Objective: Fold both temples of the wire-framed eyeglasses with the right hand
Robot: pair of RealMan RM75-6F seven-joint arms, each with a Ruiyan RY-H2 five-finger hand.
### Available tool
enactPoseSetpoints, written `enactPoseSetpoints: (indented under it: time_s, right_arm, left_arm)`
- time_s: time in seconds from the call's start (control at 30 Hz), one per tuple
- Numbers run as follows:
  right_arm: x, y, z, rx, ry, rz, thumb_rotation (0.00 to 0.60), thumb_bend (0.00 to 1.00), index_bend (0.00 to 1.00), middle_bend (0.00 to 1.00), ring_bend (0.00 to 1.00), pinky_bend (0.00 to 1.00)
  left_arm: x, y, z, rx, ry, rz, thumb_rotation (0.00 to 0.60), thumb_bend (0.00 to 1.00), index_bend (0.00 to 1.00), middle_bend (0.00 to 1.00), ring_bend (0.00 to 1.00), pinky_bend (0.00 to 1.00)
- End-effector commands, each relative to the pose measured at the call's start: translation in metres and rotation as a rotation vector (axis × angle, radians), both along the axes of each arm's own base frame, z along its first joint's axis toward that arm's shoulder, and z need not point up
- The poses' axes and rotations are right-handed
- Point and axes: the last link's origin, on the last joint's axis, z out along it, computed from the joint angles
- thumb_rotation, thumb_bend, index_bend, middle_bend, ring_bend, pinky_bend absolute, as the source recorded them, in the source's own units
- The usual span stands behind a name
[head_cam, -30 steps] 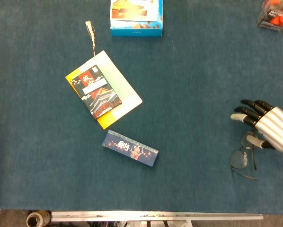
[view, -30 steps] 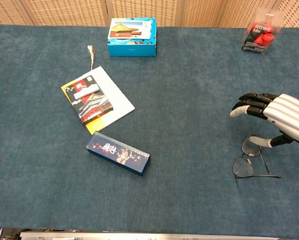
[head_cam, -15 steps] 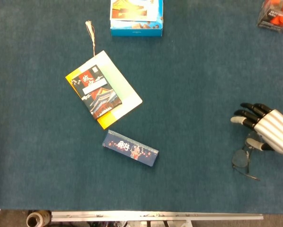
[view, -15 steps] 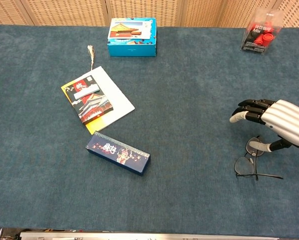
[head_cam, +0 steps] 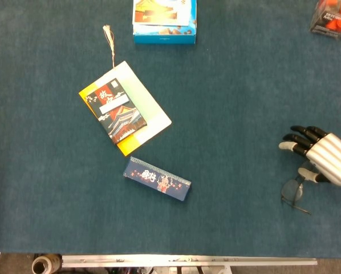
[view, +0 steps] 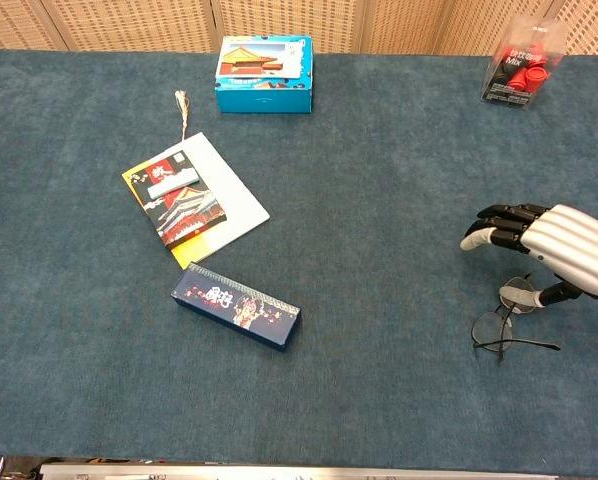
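Observation:
The wire-framed eyeglasses (head_cam: 292,193) (view: 495,328) lie on the blue cloth at the right, near the front edge. One lens shows clearly, and a thin temple runs along the front toward the right. My right hand (head_cam: 320,157) (view: 547,250) hovers directly over them, its dark-tipped fingers close together and pointing left, with the thumb down at the frame's far part. It holds nothing that I can make out. The hand hides part of the far lens, and the other temple crosses the near lens. My left hand shows in neither view.
A dark patterned long box (head_cam: 157,178) lies at centre front. A booklet on a white sheet (head_cam: 125,108) with a tasselled cord sits further left. At the back stand a blue box (head_cam: 164,19) and, far right, a clear pack of red items (view: 519,72).
The right hand has shifted slightly toward the front and lowered over the glasses. The glasses have turned a little, and the near temple has swung closer to the frame.

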Motion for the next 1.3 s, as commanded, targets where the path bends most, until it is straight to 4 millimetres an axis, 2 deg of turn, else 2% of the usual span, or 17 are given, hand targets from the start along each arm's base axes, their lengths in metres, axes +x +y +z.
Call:
enactPoseSetpoints:
  time_s: [0.03, 0.27, 0.47, 0.77, 0.97, 1.1, 1.3]
  right_arm:
    - [-0.002, 0.0, -0.001, 0.004, 0.008, -0.007, 0.6, 0.22, 0.29, 0.27, 0.15, 0.27]
    - [-0.001, 0.0, 0.0, 0.005, -0.005, -0.012, 0.6, 0.22, 0.29, 0.27, 0.15, 0.27]
    - [0.011, -0.001, 0.013, -0.028, -0.06, 0.017, 0.6, 0.22, 0.29, 0.27, 0.15, 0.27]
    - [0.036, 0.007, 0.044, -0.097, -0.095, 0.093, 0.6, 0.22, 0.29, 0.27, 0.15, 0.27]
    - [0.064, 0.018, 0.06, -0.097, -0.136, 0.16, 0.6, 0.22, 0.29, 0.27, 0.15, 0.27]
    - [0.077, 0.023, 0.065, -0.092, -0.147, 0.202, 0.6, 0.22, 0.29, 0.27, 0.15, 0.27]
    - [0.086, 0.03, 0.062, -0.062, -0.159, 0.225, 0.6, 0.22, 0.29, 0.27, 0.15, 0.27]
  left_arm:
    - [0.0, 0.0, 0.0, 0.0, 0.0, 0.002, 0.6, 0.49, 0.57, 0.51, 0.43, 0.52]
    - [0.0, 0.0, 0.0, 0.0, -0.002, 0.004, 0.6, 0.49, 0.57, 0.51, 0.43, 0.52]
    - [-0.001, 0.001, 0.0, -0.001, 0.0, 0.008, 0.6, 0.49, 0.57, 0.51, 0.43, 0.52]
    - [-0.002, 0.001, -0.001, -0.003, 0.007, 0.01, 0.6, 0.49, 0.57, 0.51, 0.43, 0.52]
    - [-0.002, 0.002, -0.003, -0.007, 0.013, 0.014, 0.6, 0.49, 0.57, 0.51, 0.43, 0.52]
    - [-0.002, 0.002, -0.004, -0.009, 0.016, 0.016, 0.6, 0.49, 0.57, 0.51, 0.43, 0.52]
    - [-0.003, 0.003, -0.004, -0.008, 0.015, 0.021, 0.6, 0.49, 0.57, 0.51, 0.43, 0.52]
